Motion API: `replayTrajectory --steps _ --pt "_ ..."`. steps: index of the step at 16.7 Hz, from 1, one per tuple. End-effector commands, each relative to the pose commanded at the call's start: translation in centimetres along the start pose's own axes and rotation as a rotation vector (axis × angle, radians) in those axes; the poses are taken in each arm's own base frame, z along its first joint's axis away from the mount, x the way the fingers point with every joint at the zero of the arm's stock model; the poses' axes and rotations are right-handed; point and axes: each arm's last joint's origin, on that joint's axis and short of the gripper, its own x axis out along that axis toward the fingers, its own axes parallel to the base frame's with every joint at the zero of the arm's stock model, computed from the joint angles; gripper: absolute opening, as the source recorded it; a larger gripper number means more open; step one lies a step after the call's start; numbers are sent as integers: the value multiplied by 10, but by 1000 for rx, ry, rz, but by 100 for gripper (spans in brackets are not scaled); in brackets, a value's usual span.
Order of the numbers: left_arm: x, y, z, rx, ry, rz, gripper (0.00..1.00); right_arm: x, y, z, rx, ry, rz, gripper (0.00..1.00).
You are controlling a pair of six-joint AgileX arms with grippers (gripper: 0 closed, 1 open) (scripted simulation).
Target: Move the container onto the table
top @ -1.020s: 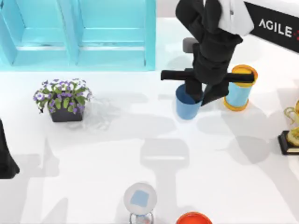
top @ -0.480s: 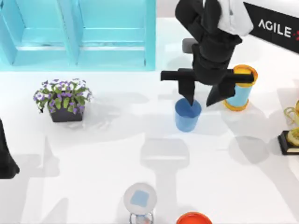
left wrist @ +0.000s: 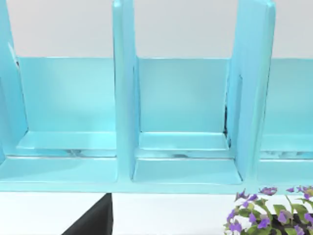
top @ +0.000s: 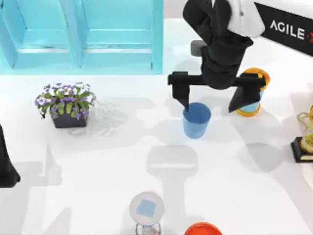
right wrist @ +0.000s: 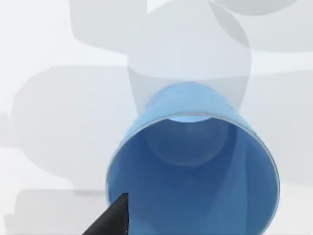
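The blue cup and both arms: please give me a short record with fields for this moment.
cup: blue cup stands upright on the white table, open end up
right gripper: open above the cup, fingers spread wide, not touching it
left arm: parked at the table's left edge
neighbours: light-blue cylinder with yellow ends right of the cup; flower pot far left

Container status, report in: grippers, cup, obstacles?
Right gripper open above the container. Container upright on the table, free. Left arm parked at table's left edge. Light-blue cylinder close beside.
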Motion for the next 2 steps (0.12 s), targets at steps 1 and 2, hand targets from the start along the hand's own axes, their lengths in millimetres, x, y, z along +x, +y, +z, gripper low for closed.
replayTrajectory --steps 1,2 --pt "0 0 0 0 0 0 100 0 0 0 0 0 0 100" --pt "0 0 0 0 0 0 100 0 0 0 0 0 0 100"
